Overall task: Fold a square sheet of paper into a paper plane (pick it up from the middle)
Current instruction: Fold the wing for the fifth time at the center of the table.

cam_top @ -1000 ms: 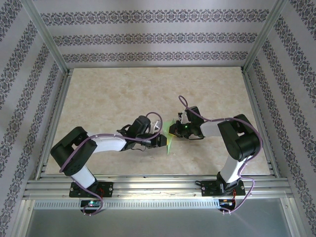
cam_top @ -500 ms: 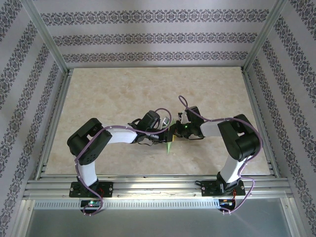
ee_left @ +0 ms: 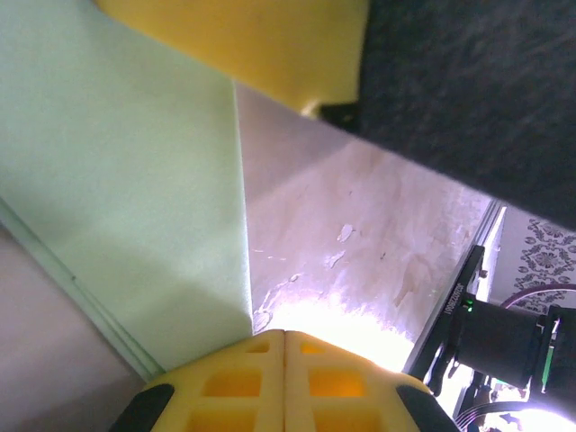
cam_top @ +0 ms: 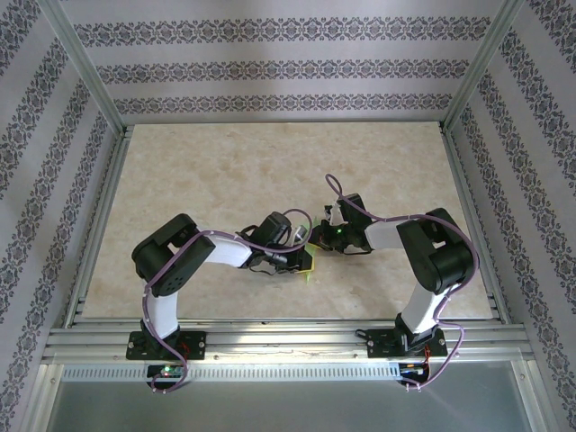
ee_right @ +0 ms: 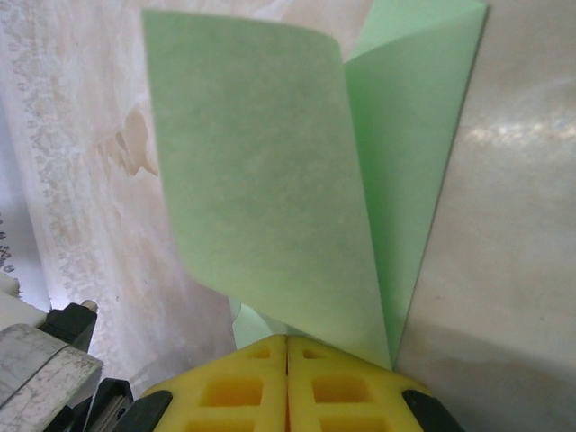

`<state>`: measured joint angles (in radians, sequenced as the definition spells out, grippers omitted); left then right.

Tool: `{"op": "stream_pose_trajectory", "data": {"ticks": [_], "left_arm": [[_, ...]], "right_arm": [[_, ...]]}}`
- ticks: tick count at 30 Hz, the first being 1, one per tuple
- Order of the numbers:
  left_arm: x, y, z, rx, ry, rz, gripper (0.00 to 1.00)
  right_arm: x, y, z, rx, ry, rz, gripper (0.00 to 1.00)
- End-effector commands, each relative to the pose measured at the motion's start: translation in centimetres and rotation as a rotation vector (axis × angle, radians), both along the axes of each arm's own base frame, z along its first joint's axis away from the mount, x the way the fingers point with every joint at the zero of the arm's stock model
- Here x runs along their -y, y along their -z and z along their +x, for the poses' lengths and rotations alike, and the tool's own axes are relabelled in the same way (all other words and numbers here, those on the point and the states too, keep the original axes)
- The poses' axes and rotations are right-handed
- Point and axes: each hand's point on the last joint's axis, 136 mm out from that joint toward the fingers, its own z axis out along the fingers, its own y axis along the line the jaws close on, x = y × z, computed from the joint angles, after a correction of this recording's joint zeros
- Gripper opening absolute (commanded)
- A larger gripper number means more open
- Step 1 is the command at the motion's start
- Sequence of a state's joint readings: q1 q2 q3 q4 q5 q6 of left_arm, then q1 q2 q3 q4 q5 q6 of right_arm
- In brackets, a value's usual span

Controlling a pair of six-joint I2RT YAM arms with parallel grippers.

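The square sheet of paper [cam_top: 308, 273] is pale green and folded into layers, and only a small tip of it peeks out between the two grippers near the table's middle. My right gripper [ee_right: 287, 340] is shut on the sheet of paper [ee_right: 270, 180], which rises from its fingertips as a curved flap with a creased layer behind. My left gripper [ee_left: 285, 335] is shut, with its tips at the edge of the paper [ee_left: 135, 180] and nothing seen between them. From above, the left gripper [cam_top: 304, 261] sits just below the right gripper [cam_top: 317, 241].
The beige marbled table [cam_top: 207, 171] is framed by aluminium rails [cam_top: 270, 337] and patterned walls. In the left wrist view, a yellow finger of the right gripper [ee_left: 252, 45] and its dark body [ee_left: 468, 81] hang close above the paper.
My left arm has swung its gripper rightwards up to the paper and closed its jaws. The right arm and its hold on the paper have not moved.
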<state>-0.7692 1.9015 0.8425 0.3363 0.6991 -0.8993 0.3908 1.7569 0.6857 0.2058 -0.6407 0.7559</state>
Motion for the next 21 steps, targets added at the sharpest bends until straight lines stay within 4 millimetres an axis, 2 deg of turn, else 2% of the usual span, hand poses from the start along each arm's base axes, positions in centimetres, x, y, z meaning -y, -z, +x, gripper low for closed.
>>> {"op": "stream_pose_trajectory", "data": {"ticks": [1,13,21], "left_arm": [[0.4,0.3,-1.3,-0.017,0.025,-0.021,0.05],[-0.6,1.4,-4.1,-0.030,0.080,0.063,0.04],[-2.1,1.7,-5.7,-0.006,0.137,0.180,0.04]], "right_arm": [[2.1,4.5,-2.7,-0.126,0.029,-0.152,0.08],[2.3,4.7,-2.8,-0.134,0.031,-0.162,0.07],[2.3,4.9,-2.8,-0.136,0.027,-0.165,0.07]]}}
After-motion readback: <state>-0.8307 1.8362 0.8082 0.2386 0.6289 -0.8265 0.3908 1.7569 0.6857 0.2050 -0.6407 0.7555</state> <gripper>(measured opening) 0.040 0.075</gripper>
